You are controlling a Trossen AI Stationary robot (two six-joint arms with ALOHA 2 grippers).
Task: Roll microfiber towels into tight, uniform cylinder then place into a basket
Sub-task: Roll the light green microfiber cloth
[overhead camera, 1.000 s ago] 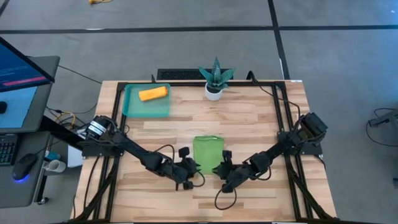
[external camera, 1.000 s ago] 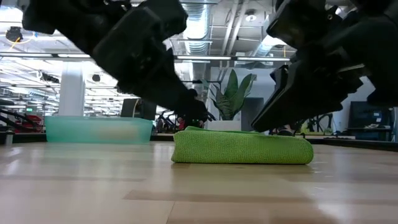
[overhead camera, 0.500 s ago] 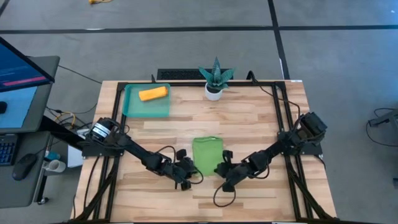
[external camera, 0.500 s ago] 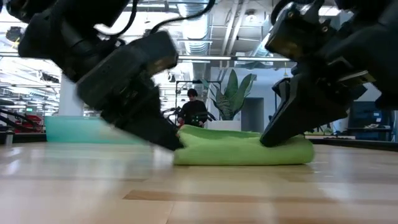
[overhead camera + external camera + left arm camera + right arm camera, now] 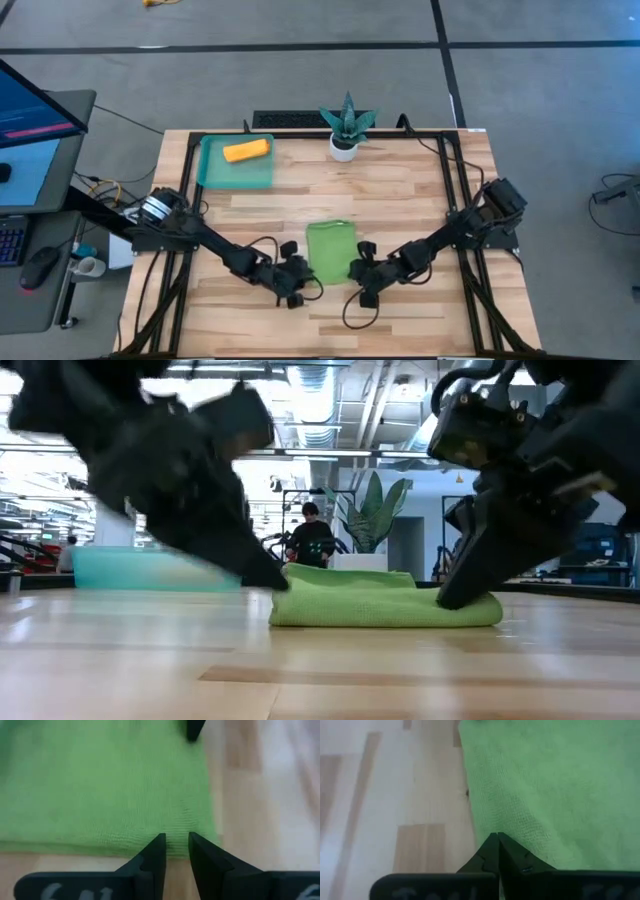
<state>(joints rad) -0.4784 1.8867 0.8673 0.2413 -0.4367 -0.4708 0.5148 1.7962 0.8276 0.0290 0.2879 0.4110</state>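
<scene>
Wrist views: right claw (image 5: 497, 839) pinched on green towel (image 5: 329, 250) near edge; left claw (image 5: 175, 845) slightly parted, straddling it. High view alone: orange towel (image 5: 246, 150) in basket (image 5: 211, 175).

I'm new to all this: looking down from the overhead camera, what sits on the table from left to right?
Teal basket holding the orange towel → left pincer → green towel → right pincer.
</scene>
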